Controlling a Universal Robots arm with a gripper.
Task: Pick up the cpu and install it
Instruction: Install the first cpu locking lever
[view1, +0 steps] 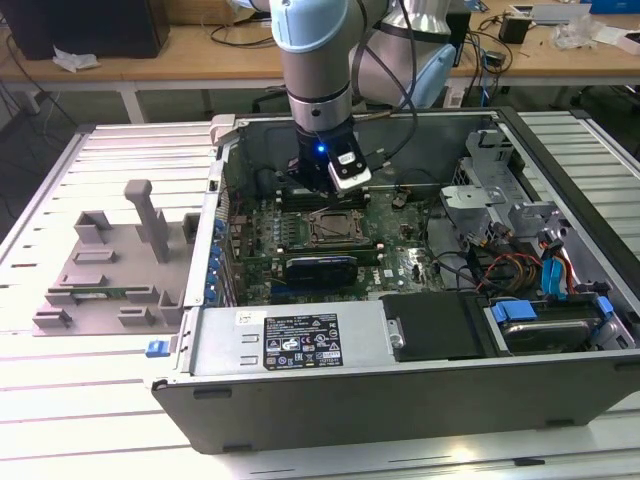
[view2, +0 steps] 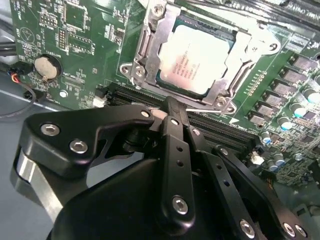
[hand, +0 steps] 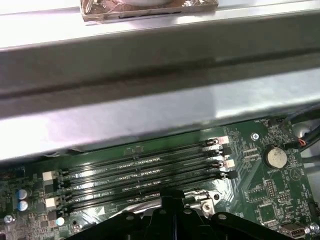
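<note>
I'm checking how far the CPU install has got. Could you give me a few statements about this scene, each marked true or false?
1. The cpu lies in the motherboard socket. True.
2. The gripper carries the cpu above the case. False: the cpu lies in the socket, and the gripper is beside it in the second wrist view.
3. The arm reaches down into the open computer case. True.
4. The grey fixture lies inside the case. False: it lies on the table outside the case, on the exterior view's left.
5. A round coin battery sits on the motherboard. True.
</note>
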